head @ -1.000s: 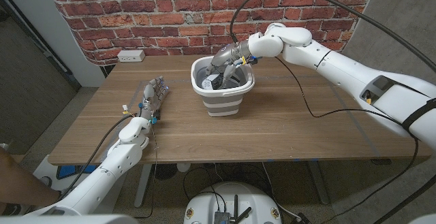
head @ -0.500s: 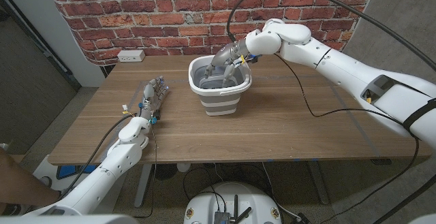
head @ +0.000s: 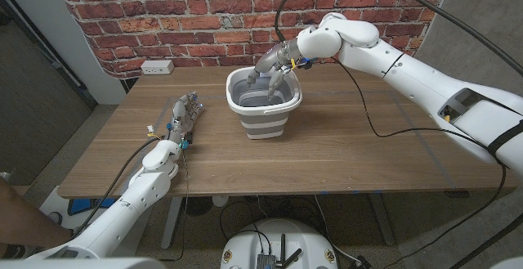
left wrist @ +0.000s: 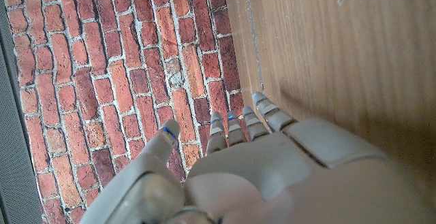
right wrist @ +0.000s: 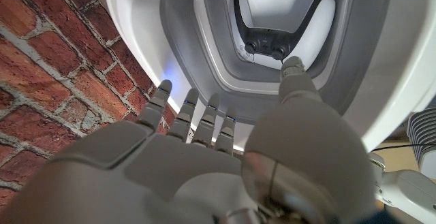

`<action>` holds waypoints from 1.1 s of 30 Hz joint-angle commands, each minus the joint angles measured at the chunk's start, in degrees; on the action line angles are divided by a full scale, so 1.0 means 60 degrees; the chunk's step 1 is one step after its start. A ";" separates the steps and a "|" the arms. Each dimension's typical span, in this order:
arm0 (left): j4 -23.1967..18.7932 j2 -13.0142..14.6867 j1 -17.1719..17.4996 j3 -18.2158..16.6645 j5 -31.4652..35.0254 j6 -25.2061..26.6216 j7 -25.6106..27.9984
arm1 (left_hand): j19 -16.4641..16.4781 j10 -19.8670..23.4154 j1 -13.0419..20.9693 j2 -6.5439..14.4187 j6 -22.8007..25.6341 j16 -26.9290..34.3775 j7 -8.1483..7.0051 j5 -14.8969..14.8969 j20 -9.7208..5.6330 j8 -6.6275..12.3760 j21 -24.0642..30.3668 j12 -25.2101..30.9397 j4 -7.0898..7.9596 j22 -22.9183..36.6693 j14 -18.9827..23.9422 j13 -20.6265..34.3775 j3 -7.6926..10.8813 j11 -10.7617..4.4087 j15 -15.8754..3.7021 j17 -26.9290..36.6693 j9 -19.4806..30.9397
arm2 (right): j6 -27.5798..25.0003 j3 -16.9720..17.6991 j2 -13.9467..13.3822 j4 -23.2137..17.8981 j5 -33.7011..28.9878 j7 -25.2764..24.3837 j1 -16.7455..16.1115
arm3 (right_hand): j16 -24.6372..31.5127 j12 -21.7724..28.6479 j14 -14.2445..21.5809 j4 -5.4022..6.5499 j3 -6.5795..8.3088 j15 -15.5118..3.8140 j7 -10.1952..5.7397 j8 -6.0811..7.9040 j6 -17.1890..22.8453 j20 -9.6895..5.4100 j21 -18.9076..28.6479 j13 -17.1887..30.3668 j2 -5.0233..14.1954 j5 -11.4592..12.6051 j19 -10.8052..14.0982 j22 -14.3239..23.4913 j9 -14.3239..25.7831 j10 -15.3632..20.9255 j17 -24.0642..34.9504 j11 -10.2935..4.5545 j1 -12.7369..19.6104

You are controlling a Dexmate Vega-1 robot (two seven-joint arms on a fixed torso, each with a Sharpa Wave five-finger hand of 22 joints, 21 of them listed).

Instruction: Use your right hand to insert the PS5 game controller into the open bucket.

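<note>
A white and grey collapsible bucket (head: 265,123) stands open on the wooden table, near its middle. The white and black PS5 controller (right wrist: 283,26) lies on the bottom of the bucket (right wrist: 136,20) in the right wrist view. My right hand (head: 274,62) hovers at the bucket's opening, fingers spread and pointing down, holding nothing. In its own wrist view the right hand (right wrist: 204,163) is clear of the controller. My left hand (head: 185,114) stays above the table at the left with fingers stretched out, and the left wrist view shows the same hand (left wrist: 272,169) with nothing in it.
A brick wall (head: 188,15) backs the table, with a white power outlet (head: 157,66) at its foot on the left. A black cable (head: 368,122) from the right arm hangs down onto the tabletop right of the bucket.
My right hand has risen slightly at the bucket's opening, leaving the controller inside. The left hand has not moved.
</note>
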 commanded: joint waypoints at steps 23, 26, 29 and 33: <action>0.0339 0.0016 -0.0310 -0.0076 -0.0003 -0.0215 -0.0253 | 0.0009 0.0020 0.0002 0.0537 0.0019 -0.0009 -0.0015 0.0018 -0.0487 0.0038 0.0065 -0.0003 -0.0029 0.0017 -0.0039 0.0027 0.0052 -0.0091 -0.0011 0.0016 0.0033 | -0.1603 0.1481 -0.0887 -0.1279 0.1776 -0.0243 -0.0769 | -0.0021 0.0160 0.0116 0.0175 -0.0022 -0.0167 0.0058 -0.0142 0.0172 -0.0032 0.0133 -0.0065 0.0163 0.0065 0.0276 0.0015 0.0012 0.0022 0.0026 0.0028 -0.0403; 0.0117 0.0145 -0.0234 -0.0063 0.0112 -0.0134 -0.0137 | 0.0000 0.0012 0.0006 0.0537 0.0018 -0.0012 -0.0017 0.0019 -0.0481 0.0038 0.0061 -0.0007 -0.0034 0.0017 -0.0044 0.0027 0.0055 -0.0086 -0.0010 0.0015 0.0032 | -0.1864 0.1659 -0.1076 -0.1443 0.1989 -0.0357 -0.0965 | -0.0023 0.0174 0.0127 0.0188 -0.0029 -0.0184 0.0073 -0.0156 0.0200 -0.0035 0.0145 -0.0077 0.0185 0.0069 0.0323 0.0015 0.0013 0.0036 0.0026 0.0037 -0.0448; 0.0052 0.0100 -0.0166 -0.0094 0.0115 -0.0281 -0.0116 | -0.0003 0.0016 0.0008 0.0536 0.0023 -0.0011 -0.0018 0.0019 -0.0479 0.0040 0.0060 -0.0006 -0.0040 0.0017 -0.0040 0.0028 0.0057 -0.0088 -0.0010 0.0015 0.0032 | -0.2087 0.1839 -0.1285 -0.1656 0.2140 -0.0526 -0.1186 | -0.0026 0.0184 0.0138 0.0197 -0.0032 -0.0196 0.0081 -0.0162 0.0241 -0.0037 0.0156 -0.0087 0.0204 0.0073 0.0367 0.0014 0.0013 0.0042 0.0026 0.0034 -0.0484; -0.0113 0.0128 -0.0033 -0.0130 0.0106 -0.0319 -0.0069 | -0.0001 0.0014 0.0012 0.0534 0.0020 -0.0011 -0.0022 0.0020 -0.0480 0.0039 0.0061 -0.0006 -0.0048 0.0017 -0.0039 0.0028 0.0059 -0.0076 -0.0010 0.0013 0.0032 | -0.2435 0.2109 -0.1548 -0.1958 0.2336 -0.0811 -0.1500 | -0.0034 0.0201 0.0144 0.0201 -0.0037 -0.0218 0.0097 -0.0182 0.0277 -0.0042 0.0170 -0.0104 0.0228 0.0081 0.0433 0.0013 0.0014 0.0060 0.0024 0.0050 -0.0527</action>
